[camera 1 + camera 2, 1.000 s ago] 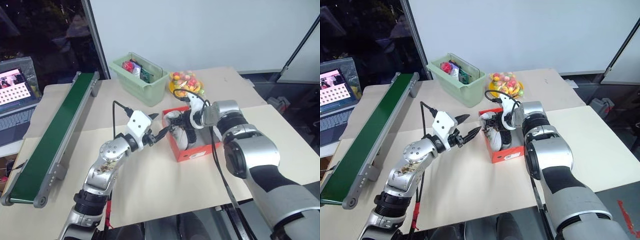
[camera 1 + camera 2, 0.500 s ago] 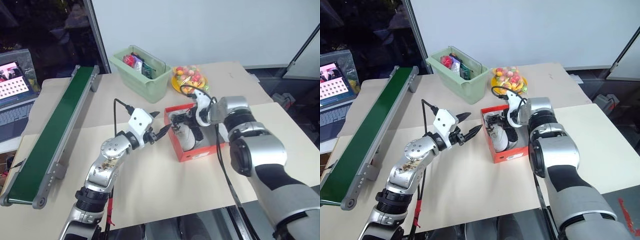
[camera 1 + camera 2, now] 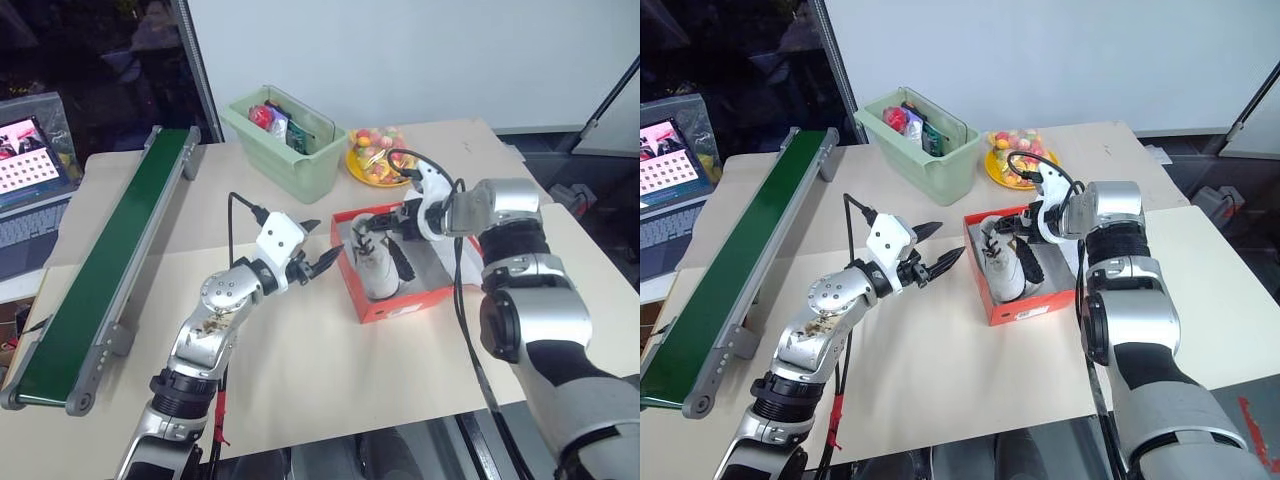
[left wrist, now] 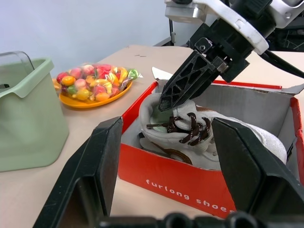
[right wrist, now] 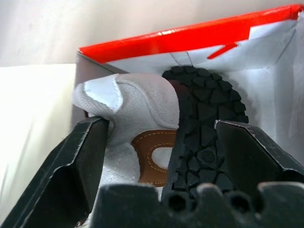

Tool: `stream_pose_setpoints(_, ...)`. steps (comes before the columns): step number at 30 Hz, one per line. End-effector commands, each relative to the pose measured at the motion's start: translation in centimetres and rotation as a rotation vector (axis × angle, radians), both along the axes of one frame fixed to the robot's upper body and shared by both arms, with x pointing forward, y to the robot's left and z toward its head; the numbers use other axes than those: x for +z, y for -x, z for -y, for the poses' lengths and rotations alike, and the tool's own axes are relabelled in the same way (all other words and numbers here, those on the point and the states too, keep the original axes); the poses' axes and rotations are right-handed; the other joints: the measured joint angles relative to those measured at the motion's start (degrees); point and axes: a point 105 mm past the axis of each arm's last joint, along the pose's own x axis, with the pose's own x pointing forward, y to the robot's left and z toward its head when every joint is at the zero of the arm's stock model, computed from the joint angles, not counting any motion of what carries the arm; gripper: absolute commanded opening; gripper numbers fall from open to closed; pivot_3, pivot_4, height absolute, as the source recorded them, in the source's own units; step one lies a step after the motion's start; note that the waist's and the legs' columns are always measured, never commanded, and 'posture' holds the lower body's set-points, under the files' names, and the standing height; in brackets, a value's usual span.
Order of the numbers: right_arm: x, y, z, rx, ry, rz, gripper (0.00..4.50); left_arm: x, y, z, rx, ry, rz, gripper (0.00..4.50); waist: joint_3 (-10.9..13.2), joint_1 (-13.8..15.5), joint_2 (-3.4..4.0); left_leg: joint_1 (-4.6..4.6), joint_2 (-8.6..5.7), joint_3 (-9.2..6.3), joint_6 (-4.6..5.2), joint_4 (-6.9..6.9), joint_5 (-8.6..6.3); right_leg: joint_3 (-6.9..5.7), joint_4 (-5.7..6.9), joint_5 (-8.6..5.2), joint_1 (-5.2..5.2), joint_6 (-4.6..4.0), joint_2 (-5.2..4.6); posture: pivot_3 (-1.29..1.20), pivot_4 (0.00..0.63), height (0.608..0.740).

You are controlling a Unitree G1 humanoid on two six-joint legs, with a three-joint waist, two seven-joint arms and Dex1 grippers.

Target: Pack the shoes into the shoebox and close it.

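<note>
Both shoes (image 3: 1008, 262) sit in the shoebox (image 3: 1025, 300), just below right gripper (image 3: 1012, 228), w/ jaws wide, nothing held. Left gripper (image 3: 940, 250) beside box, part open, empty. Packing looks done; lid not yet closed.

Head pair: high, looking forward and down over the whole tabletop (image 3: 300, 370).
Left wrist: low, close beside the shoebox (image 4: 190, 183), level.
Right wrist: very near, looking into the shoebox.
Shared: shoebox, shoes (image 4: 199, 137).
</note>
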Motion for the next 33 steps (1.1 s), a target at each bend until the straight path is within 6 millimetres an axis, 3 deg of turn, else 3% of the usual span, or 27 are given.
stream_pose_setpoints(1,4.8,-0.2,0.5,-0.038,-0.067,0.143,4.16,1.2,0.3,0.0,-0.012,0.015,0.049,3.18,0.0,0.15,0.0,0.0,0.0,0.0,0.0,0.0,0.0,0.0,0.0,0.0,0.0,0.0,0.0,0.0,0.15,0.74)
stream_pose_setpoints(5,8.1,0.6,0.0,-0.035,-0.119,0.233,4.16,1.2,0.3,-0.2,-0.006,0.013,0.049,3.18,0.01,0.21,0.01,-0.02,-0.01,0.0,0.0,0.02,0.0,-0.01,0.0,0.0,-0.02,0.0,-0.01,0.0,0.15,0.74)
stream_pose_setpoints(9,8.7,1.6,-0.5,-0.032,-0.128,0.265,4.16,1.2,0.3,-0.2,-0.004,0.012,0.05,3.18,0.0,0.16,0.01,-0.02,0.0,0.0,0.0,0.01,0.0,-0.01,0.01,0.0,-0.02,0.0,0.0,0.0,0.15,0.74)
stream_pose_setpoints(10,8.4,1.9,-0.6,-0.027,-0.119,0.267,4.16,1.3,0.3,-0.2,-0.002,0.012,0.051,3.18,0.0,0.22,0.01,-0.01,0.0,0.0,0.0,0.02,0.0,-0.01,0.02,0.0,-0.02,0.0,0.0,0.0,0.15,0.74)
stream_pose_setpoints(13,6.8,2.9,-1.0,-0.005,-0.102,0.241,3.47,1.4,0.2,-0.3,0.002,0.012,0.052,3.18,0.0,0.29,0.01,-0.02,0.0,-0.02,0.0,0.05,0.0,-0.02,0.05,0.0,-0.01,0.0,-0.01,0.0,0.15,0.74)
stream_pose_setpoints(16,4.0,3.6,-1.5,0.012,-0.068,0.183,2.59,1.4,0.2,-0.3,0.002,0.011,0.053,3.18,0.0,0.32,0.01,-0.03,-0.01,-0.01,0.0,0.07,0.0,-0.02,0.05,0.0,0.0,0.0,-0.02,0.0,0.15,0.74)
stream_pose_setpoints(18,2.0,3.8,-1.2,0.007,-0.026,0.152,1.71,1.6,0.3,-0.3,0.003,0.014,0.055,3.18,0.0,0.31,0.01,-0.02,-0.01,-0.01,0.0,0.08,0.0,-0.01,0.07,0.0,-0.01,0.0,-0.02,0.0,0.15,0.74)
stream_pose_setpoints(23,-0.5,3.9,-0.9,0.027,0.039,0.115,0.18,1.7,0.3,-0.6,0.011,0.015,0.055,3.18,0.0,0.15,0.01,0.0,-0.01,0.01,0.0,0.08,0.01,0.0,0.07,0.0,-0.01,0.0,-0.01,0.0,0.15,0.74)
stream_pose_setpoints(26,-1.8,3.8,-1.5,0.06,0.077,0.101,0.08,1.7,0.3,-0.7,0.014,0.015,0.055,3.18,0.0,0.09,0.01,0.03,-0.01,0.01,0.0,0.07,0.01,0.01,0.07,0.0,0.0,0.0,0.0,0.0,0.15,0.74)
stream_pose_setpoints(33,-2.8,1.6,-5.7,0.216,0.194,0.14,0.08,1.6,0.4,-0.6,0.015,0.013,0.048,3.18,0.0,-0.77,0.01,0.17,-0.01,0.07,0.0,0.09,0.01,0.06,0.07,0.01,0.08,0.0,0.01,0.0,0.15,0.74)
